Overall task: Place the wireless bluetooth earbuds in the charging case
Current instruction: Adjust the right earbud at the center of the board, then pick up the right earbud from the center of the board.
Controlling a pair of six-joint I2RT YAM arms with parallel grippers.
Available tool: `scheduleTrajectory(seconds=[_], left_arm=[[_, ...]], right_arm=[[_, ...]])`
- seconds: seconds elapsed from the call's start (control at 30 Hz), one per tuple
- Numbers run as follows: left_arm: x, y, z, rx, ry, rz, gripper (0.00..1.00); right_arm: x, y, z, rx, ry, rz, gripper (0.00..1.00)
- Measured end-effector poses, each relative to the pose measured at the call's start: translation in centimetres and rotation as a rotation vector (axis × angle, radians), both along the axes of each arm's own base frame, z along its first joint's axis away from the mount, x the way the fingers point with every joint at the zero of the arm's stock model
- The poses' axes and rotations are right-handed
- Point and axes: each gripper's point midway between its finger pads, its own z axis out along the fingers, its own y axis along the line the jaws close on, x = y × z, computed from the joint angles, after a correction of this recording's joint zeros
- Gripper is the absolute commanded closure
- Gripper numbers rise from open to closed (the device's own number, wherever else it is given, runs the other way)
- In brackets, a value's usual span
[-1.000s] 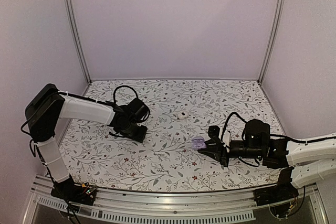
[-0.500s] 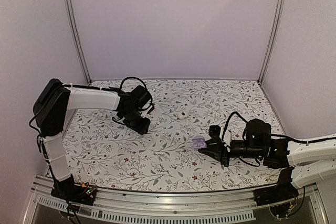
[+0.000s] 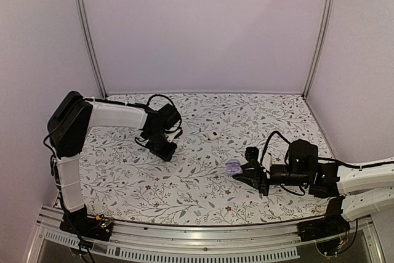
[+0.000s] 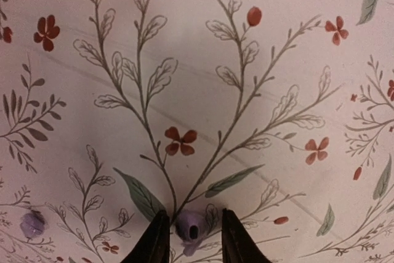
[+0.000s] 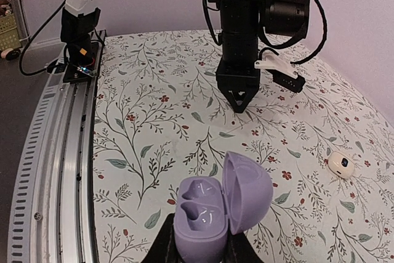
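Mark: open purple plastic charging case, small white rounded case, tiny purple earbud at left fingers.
open purple plastic charging case [image 5: 197, 221], right wrist view, base tray.
small white rounded case [image 5: 340, 164], right wrist view, top face.
tiny purple earbud [image 4: 186, 222], left wrist view, its body.

Top view. Enclosed booth, plain pale lilac panels: back wall at 12 o'clock, left wall at 9, right wall at 3. Aluminium left upright in the back corner at 11, right upright at 1. Table covered edge to edge in white cloth printed with grey-green sprigs and small red flowers. Slotted aluminium rail along the near edge at 6. Light soft, even; shadows faint. Right wrist view: dark grey area past the rail, floor or bench unclear.
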Motion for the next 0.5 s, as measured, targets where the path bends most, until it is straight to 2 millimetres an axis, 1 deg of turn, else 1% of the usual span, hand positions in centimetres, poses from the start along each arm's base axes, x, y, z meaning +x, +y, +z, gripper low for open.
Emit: scheduleTrajectory(seconds=[0.37, 0.5], left_arm=[[0.35, -0.25, -0.01, 0.014, 0.007, -0.023, 0.88], [0.34, -0.26, 0.0, 0.014, 0.008, -0.026, 0.91]], right_arm=[[0.0, 0.0, -0.01, 0.0, 0.0, 0.0, 1.0], [0.0, -0.01, -0.02, -0.001, 0.0, 0.0, 1.0]])
